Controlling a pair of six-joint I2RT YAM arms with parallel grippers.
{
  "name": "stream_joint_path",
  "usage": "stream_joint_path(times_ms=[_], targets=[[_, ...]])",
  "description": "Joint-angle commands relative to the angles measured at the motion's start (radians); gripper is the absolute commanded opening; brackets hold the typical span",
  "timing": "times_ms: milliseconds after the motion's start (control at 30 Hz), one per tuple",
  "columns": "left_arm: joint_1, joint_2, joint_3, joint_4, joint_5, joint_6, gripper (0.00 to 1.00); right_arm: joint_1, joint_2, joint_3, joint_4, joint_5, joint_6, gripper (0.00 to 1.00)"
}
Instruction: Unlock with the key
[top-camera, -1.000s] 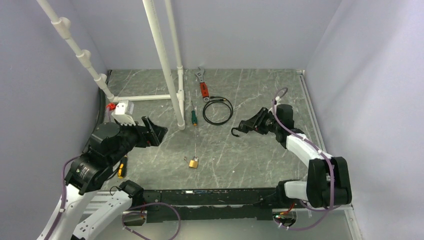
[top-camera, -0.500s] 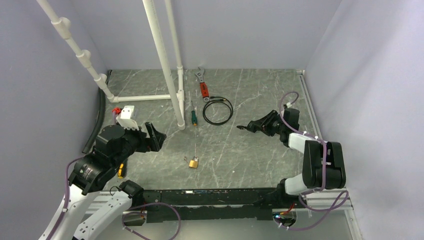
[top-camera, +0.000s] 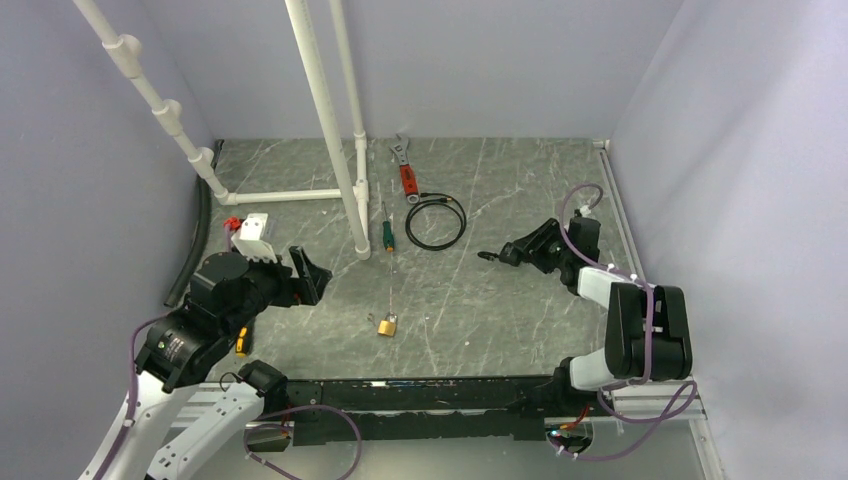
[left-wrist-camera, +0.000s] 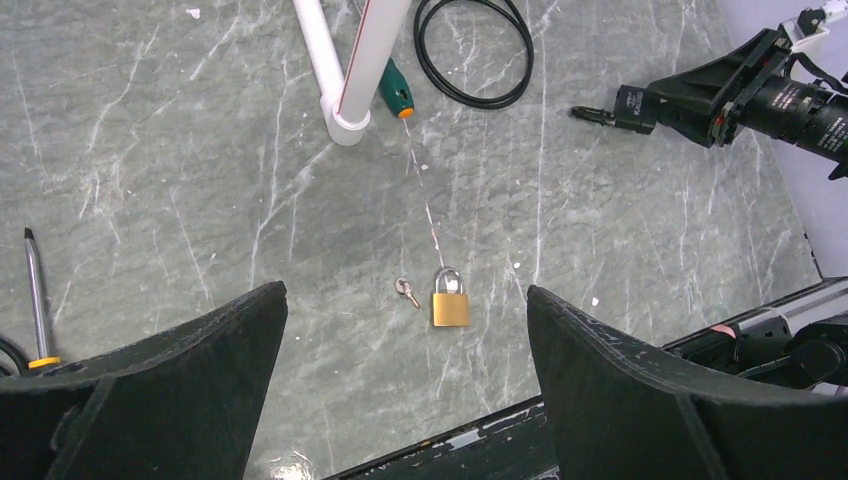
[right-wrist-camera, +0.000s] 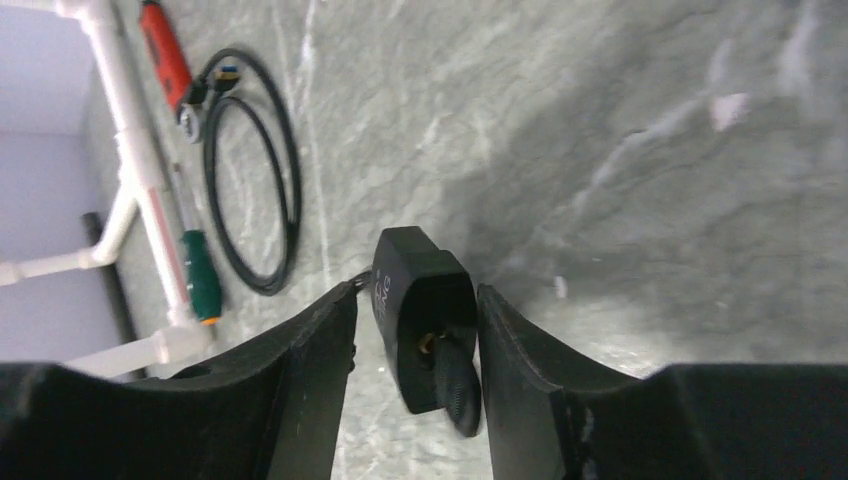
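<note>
Right wrist view: the black padlock sits in the gap between the right fingers, up near their tips. It lies close against one finger, and a thin strip of grey surface shows between it and the other. A bit of its shackle shows at that other finger's tip. The fingers stand at a middling width. Whether they pinch the padlock or only bracket it cannot be told from this angle.

The key is in the end of the black padlock that faces back toward the roots of the fingers. Its round black head sticks out into the gap and its blade is hidden in the lock. Beyond the fingertips lie the black cable loop, the green-handled screwdriver beside the white pipe, and the red-handled wrench.

In the left wrist view the left fingers are spread wide with nothing between them. They hang above the surface without touching anything. Ahead of them, about centred on the gap, the brass padlock lies flat. A small loose key lies just beside it, toward the left-hand finger in that view. Further out past the fingertips are the foot of the white pipe, the green handle and the cable loop. A thin orange-collared screwdriver lies outside the left-hand finger.
</note>
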Motion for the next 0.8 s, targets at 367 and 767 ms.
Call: stream_joint_path(times_ms=[367,767], targets=[[0.0,-0.005,-0.002,0.023,0.005,0.004,0.93,-0.006,-0.175,-0.021,-0.116,0.155,-0.021,0.78],[0.0,0.124,-0.068,0.007,0.012,-0.18,0.85,0.249,-0.482,0.037,-0.365,0.361,-0.156,0.88]])
